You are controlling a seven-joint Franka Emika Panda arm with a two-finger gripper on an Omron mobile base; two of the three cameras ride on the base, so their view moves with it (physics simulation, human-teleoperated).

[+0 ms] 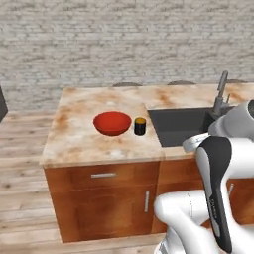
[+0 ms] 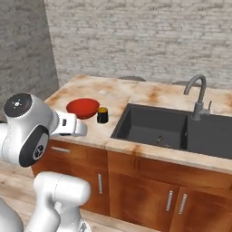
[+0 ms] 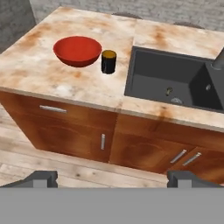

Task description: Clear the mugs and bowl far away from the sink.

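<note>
First, with jaws apart, descend on the black mug (image 3: 109,61), clearing the bowl (image 3: 77,50) just left, sink (image 3: 175,78) right.

One bowl (image 3: 77,50) — one mug (image 3: 108,61).

Glossy red bowl (image 3: 78,50), marbled stone counter (image 3: 39,74) (polished), wood cabinets (image 3: 65,127)

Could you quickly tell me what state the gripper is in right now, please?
Gripper: open, its two dark fingertips spread wide, holding nothing, well short of the glossy red bowl and black mug.
</note>
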